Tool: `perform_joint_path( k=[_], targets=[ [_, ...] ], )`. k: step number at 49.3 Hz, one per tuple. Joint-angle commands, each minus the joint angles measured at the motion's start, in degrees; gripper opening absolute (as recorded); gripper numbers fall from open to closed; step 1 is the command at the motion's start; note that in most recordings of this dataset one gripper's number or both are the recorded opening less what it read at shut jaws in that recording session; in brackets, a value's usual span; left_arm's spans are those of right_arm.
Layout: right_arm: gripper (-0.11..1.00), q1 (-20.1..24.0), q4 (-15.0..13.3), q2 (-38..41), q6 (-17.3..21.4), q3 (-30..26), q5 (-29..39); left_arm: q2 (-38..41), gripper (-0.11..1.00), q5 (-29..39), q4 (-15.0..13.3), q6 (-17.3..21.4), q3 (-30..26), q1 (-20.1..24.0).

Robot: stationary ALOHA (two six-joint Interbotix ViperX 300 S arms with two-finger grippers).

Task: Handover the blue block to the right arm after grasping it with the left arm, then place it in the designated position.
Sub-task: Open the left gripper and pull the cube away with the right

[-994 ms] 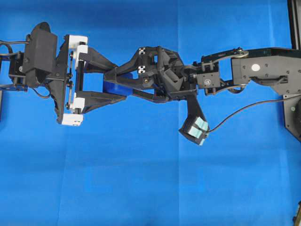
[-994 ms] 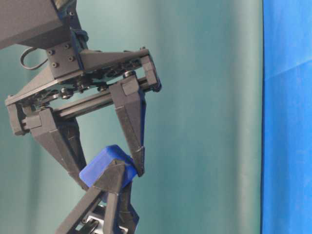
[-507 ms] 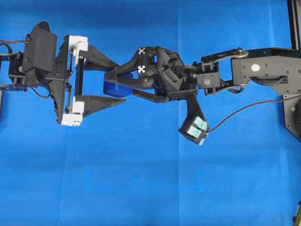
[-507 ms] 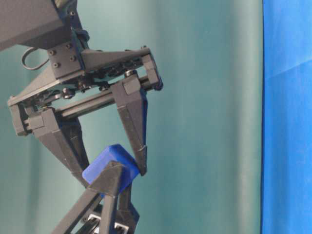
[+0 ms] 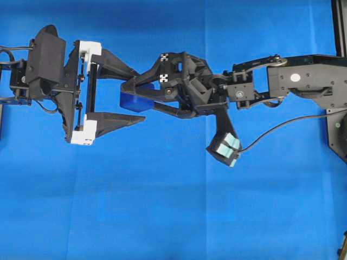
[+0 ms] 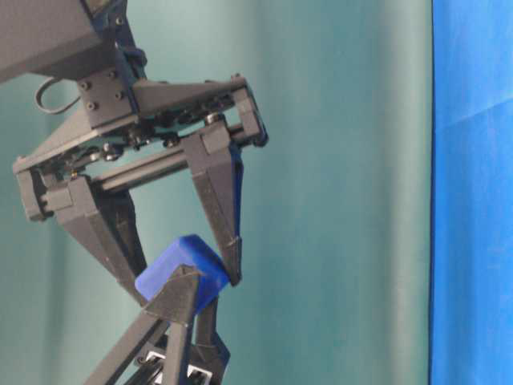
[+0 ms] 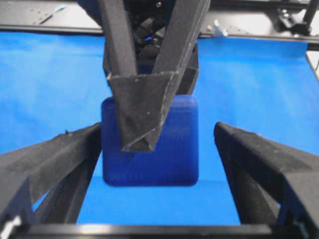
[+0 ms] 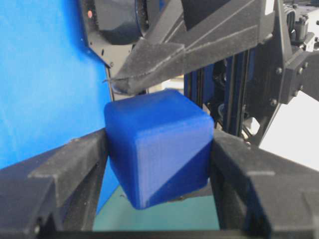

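Observation:
The blue block (image 5: 132, 101) hangs in the air above the cloth, pinched between the fingers of my right gripper (image 5: 130, 97), which reaches in from the right. In the right wrist view the block (image 8: 154, 144) fills the span between both fingers (image 8: 65, 169). My left gripper (image 5: 141, 95), on white brackets, stands open around the same block, one finger above and one below it in the overhead view. The left wrist view shows blue cloth between the block (image 7: 164, 164) and the right-hand left finger (image 7: 264, 164); the other left finger sits close against the block's edge. At table level the block (image 6: 188, 257) shows between the left fingers (image 6: 220, 216).
Bright blue cloth (image 5: 162, 206) covers the table under both arms. The right arm's wrist camera (image 5: 225, 149) and its cable (image 5: 287, 124) hang just right of the meeting point. A black frame (image 5: 339, 27) stands at the right edge. A teal backdrop (image 6: 337, 160) fills the table-level view.
My left gripper's jaws have spread apart and come off the blue block. The right gripper has kept its grip, and the block has barely moved.

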Motion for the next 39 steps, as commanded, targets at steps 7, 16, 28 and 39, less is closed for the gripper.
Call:
perform_joint_path(
  k=[7, 16, 28, 39],
  targets=[
    [0.52, 0.4, 0.2, -5.6, 0.2, 2.5, -0.3, -1.1, 0.93, -0.6, 0.0, 0.4, -0.8, -0.1],
    [0.52, 0.8, 0.2, -9.8, 0.2, 6.6, -0.3, -1.1, 0.93, -0.6, 0.0, 0.5, -0.8, -0.1],
    [0.52, 1.7, 0.2, -16.1, 1.1, 11.9, 1.2, -1.1, 0.93, -0.6, -0.1, 0.4, -0.7, -0.1],
    [0.52, 2.5, 0.2, -19.2, 2.9, 14.1, 4.8, -1.1, 0.93, -0.6, 0.0, 0.4, -0.8, -0.1]
  ],
)
